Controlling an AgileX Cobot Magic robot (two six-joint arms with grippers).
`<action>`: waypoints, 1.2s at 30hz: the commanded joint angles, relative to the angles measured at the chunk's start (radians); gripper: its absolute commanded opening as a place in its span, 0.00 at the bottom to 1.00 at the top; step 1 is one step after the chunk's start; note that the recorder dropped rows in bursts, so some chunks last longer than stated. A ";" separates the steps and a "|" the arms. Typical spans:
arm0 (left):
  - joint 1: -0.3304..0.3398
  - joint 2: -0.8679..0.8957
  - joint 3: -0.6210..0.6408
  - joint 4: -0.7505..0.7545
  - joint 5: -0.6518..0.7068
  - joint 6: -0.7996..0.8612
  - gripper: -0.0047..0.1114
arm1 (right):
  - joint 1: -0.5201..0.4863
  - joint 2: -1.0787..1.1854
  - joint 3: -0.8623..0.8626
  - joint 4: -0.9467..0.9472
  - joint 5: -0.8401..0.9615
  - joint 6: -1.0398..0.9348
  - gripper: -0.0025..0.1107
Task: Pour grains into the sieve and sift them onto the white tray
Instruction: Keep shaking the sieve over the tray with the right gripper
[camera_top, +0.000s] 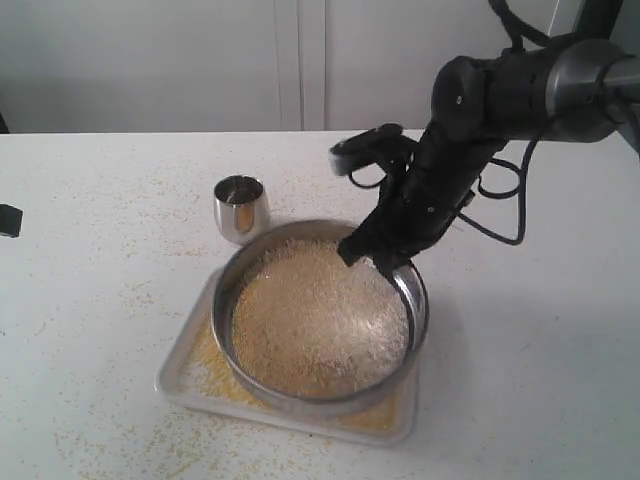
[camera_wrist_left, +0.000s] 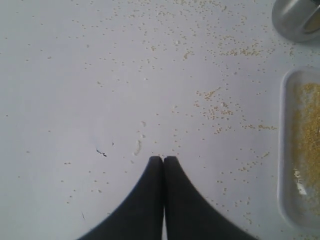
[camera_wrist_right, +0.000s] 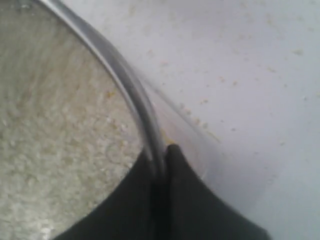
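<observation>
The sieve (camera_top: 230, 290), a wide steel ring, sits over the white tray (camera_top: 176, 372) and holds a bed of sandy grains (camera_top: 315, 320). My right gripper (camera_top: 385, 258) is shut on the sieve's far right rim (camera_wrist_right: 131, 92), one finger inside over the grains (camera_wrist_right: 55, 140), one outside. Yellow grains (camera_top: 210, 370) lie on the tray below the sieve. My left gripper (camera_wrist_left: 163, 159) is shut and empty above the table, with the tray's end (camera_wrist_left: 283, 150) and its yellow grains (camera_wrist_left: 307, 125) off to one side. In the exterior view only a dark bit shows at the left edge.
A small shiny steel cup (camera_top: 241, 208) stands upright just behind the sieve, also cut off at a corner as the cup (camera_wrist_left: 297, 20). Loose grains (camera_wrist_left: 220, 107) are scattered over the white table (camera_top: 90, 250). A white wall runs behind.
</observation>
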 joint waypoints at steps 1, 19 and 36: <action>0.004 -0.007 0.008 -0.005 0.005 -0.002 0.04 | -0.009 -0.012 0.024 -0.041 -0.063 0.454 0.02; 0.004 -0.007 0.008 -0.005 0.006 -0.002 0.04 | 0.051 -0.032 0.010 0.064 0.027 -0.228 0.02; 0.004 -0.007 0.008 -0.005 0.005 -0.002 0.04 | -0.044 -0.041 0.002 0.093 0.058 0.157 0.02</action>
